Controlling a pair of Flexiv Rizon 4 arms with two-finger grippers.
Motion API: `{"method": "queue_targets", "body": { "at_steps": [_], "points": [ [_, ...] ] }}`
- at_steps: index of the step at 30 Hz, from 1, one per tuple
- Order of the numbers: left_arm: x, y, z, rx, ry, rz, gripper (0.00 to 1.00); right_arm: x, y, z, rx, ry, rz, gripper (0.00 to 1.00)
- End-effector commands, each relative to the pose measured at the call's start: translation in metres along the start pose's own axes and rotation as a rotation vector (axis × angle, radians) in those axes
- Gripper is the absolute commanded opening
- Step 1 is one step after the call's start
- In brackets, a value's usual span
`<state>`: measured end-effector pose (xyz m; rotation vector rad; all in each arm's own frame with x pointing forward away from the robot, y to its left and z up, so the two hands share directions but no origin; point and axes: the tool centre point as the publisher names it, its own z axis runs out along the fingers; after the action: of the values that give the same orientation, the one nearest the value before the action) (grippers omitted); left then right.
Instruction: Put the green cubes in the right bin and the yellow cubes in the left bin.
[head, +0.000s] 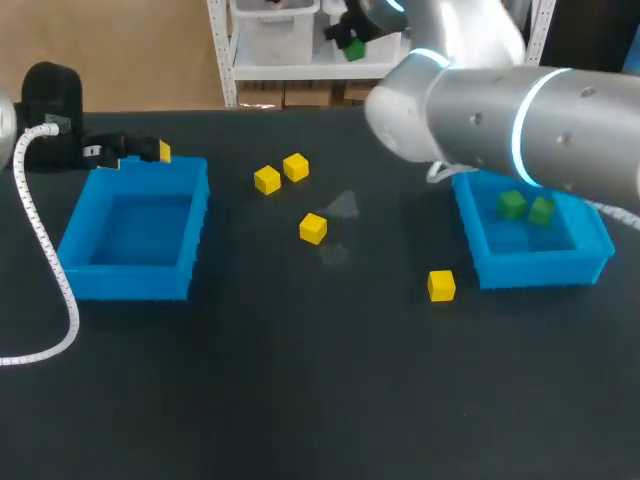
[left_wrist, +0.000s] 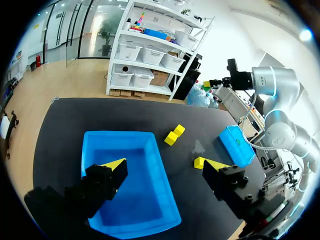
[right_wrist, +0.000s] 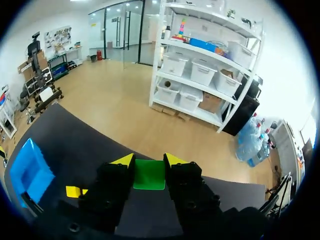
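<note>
My right gripper (right_wrist: 149, 161) is shut on a green cube (right_wrist: 149, 174), held high above the table's far side, and it shows there as the right gripper (head: 347, 35) with the green cube (head: 353, 48). Two green cubes (head: 511, 205) (head: 542, 210) lie in the right bin (head: 590, 262). Three yellow cubes (head: 267, 180) (head: 295, 167) (head: 313, 228) sit mid-table, and another yellow cube (head: 441, 285) lies near the right bin's front corner. My left gripper (head: 145, 152) stands open over the far rim of the left bin (head: 135, 282), nothing between its fingers. The left gripper (left_wrist: 165, 165) looks down onto the left bin (left_wrist: 150, 150).
My right arm's large grey links (head: 520, 120) hang over the far right of the table, above the right bin. A white cable (head: 45, 260) runs along the table's left edge beside the left bin.
</note>
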<state>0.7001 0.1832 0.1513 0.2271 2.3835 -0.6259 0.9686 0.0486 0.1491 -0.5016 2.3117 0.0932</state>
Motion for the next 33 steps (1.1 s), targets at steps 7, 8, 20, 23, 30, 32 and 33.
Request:
{"method": "queue_targets", "body": {
  "at_steps": [7, 8, 20, 23, 30, 32, 33],
  "points": [
    [0.001, 0.001, 0.0, 0.007, -0.004, 0.002, 1.0, 0.056, -0.057, -0.17, 0.101, -0.098, 0.038, 0.0],
    [0.001, 0.001, 0.0, 0.007, -0.004, 0.002, 1.0, 0.061, -0.063, -0.174, 0.108, -0.094, 0.042, 0.0],
    [0.001, 0.001, 0.0, 0.007, -0.004, 0.002, 1.0, 0.125, -0.127, -0.206, 0.118, -0.063, 0.076, 0.0],
    [0.001, 0.001, 0.0, 0.007, -0.004, 0.002, 1.0, 0.142, -0.14, -0.213, 0.114, -0.059, 0.069, 0.0],
    [0.001, 0.001, 0.0, 0.007, -0.004, 0.002, 1.0, 0.187, -0.165, -0.215, 0.098, 0.0, 0.07, 0.0],
    [0.001, 0.001, 0.0, 0.007, -0.004, 0.002, 1.0, 0.199, -0.167, -0.21, 0.09, 0.027, 0.06, 0.0],
    [0.001, 0.001, 0.0, 0.007, -0.004, 0.002, 1.0, 0.205, -0.167, -0.206, 0.084, 0.042, 0.053, 0.0]
  ]
}}
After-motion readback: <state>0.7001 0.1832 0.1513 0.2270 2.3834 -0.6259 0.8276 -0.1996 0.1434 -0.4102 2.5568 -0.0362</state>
